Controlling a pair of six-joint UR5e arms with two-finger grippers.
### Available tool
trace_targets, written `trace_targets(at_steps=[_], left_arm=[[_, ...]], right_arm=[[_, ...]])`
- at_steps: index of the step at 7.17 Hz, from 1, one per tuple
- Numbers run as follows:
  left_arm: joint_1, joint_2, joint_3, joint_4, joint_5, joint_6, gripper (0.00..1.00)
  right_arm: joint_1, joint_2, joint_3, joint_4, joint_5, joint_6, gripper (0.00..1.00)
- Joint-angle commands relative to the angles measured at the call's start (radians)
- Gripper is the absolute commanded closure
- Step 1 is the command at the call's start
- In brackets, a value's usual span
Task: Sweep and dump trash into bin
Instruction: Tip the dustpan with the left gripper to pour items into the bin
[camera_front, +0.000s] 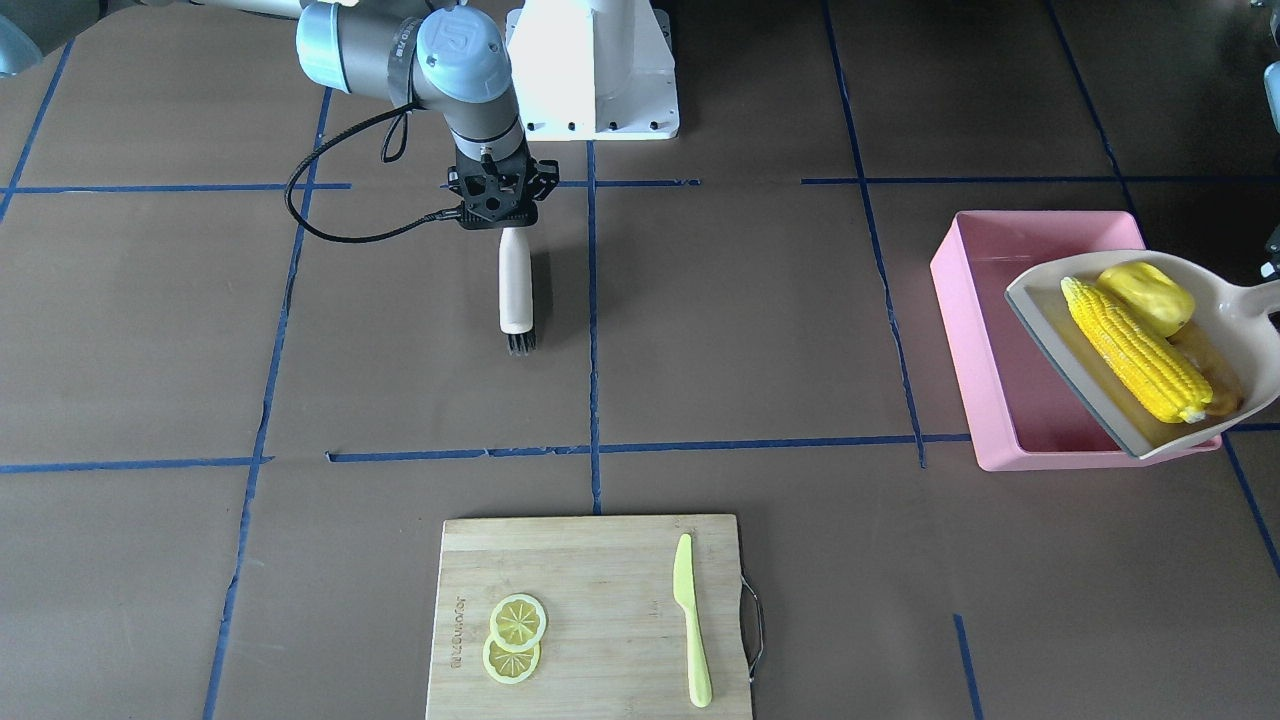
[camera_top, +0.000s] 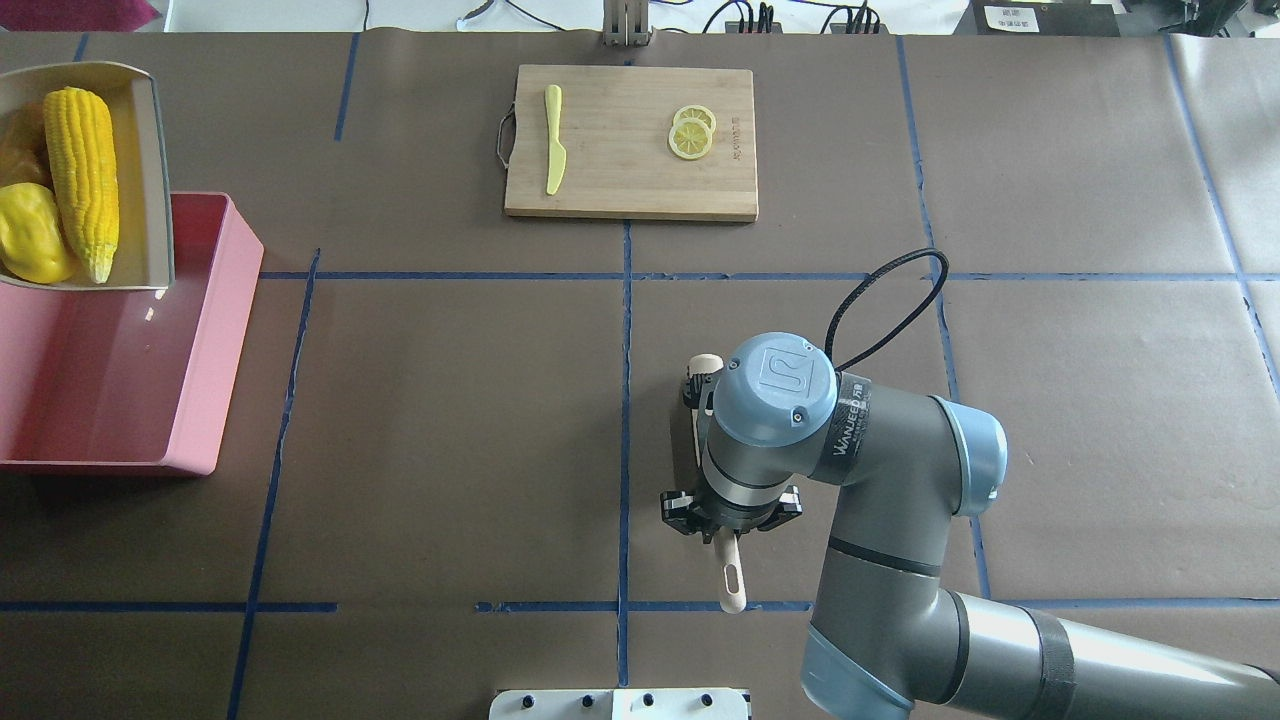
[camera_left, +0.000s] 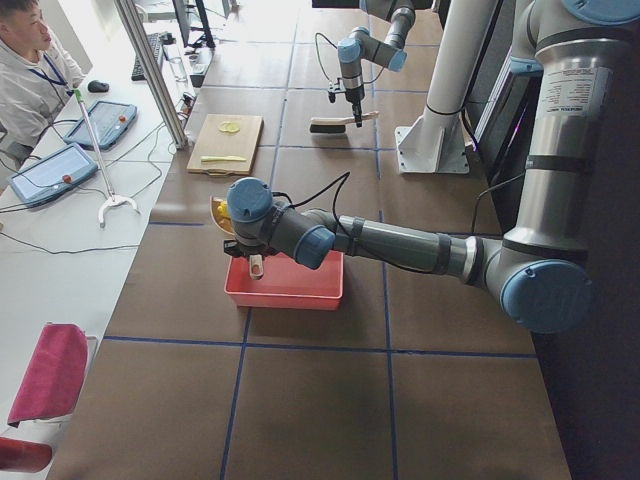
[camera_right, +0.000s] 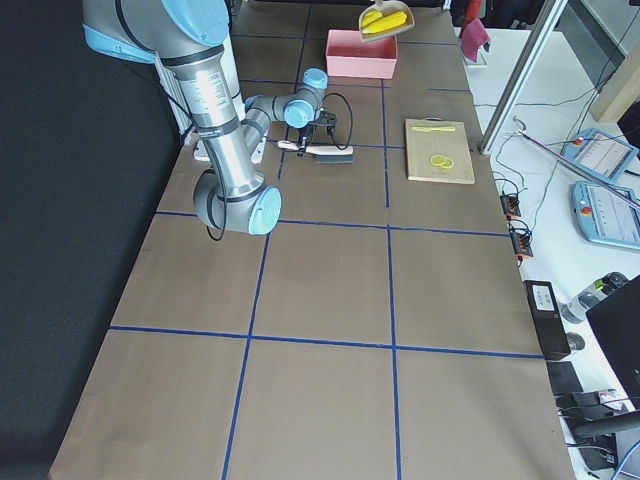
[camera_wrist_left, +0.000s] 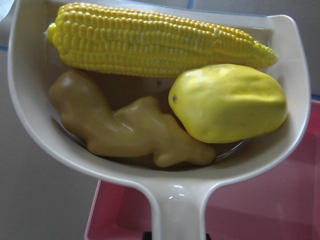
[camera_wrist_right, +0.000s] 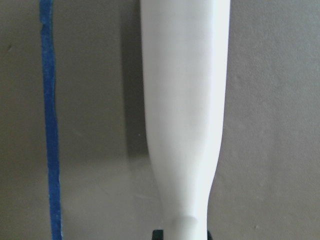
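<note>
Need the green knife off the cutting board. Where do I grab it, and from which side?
Likely the handle, the straight end of the knife pointing away from the robot. Come straight down and close across its narrow width: it lies flat on the cutting board, so a side approach looks poor.

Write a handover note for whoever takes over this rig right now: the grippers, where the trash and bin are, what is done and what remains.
Left gripper: shut on the handle of the dustpan, held over the pink bin.
Right gripper: shut on the brush, mid-table.
Trash: corn cob, lumpy yellow vegetable and ginger root all lie in the dustpan; none is in the bin.
Done: sweeping.
Left: tip the dustpan so all three drop into the bin.
</note>
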Motion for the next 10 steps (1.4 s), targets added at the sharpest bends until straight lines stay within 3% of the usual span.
trace_targets(at_steps=[1, 3, 6, 8, 10], left_arm=[[-0.038, 0.0, -0.001, 0.075, 0.128, 0.207, 0.98], [-0.021, 0.002, -0.006, 0.085, 0.167, 0.236, 0.98], [-0.018, 0.0, -0.019, 0.28, 0.179, 0.258, 0.98], [-0.024, 0.0, -0.021, 0.307, 0.2, 0.319, 0.98], [-0.024, 0.0, -0.042, 0.324, 0.294, 0.415, 0.99]], right_arm=[[-0.003, -0.001, 0.0, 0.0, -0.001, 0.002, 1.0], [-0.011, 0.001, 0.0, 0.0, -0.008, 0.006, 1.0], [-0.014, -0.001, 0.0, 0.0, -0.01, 0.008, 1.0], [-0.017, -0.007, 0.0, 0.003, -0.008, 0.009, 1.0], [-0.026, -0.008, 0.0, 0.005, -0.019, 0.009, 1.0]])
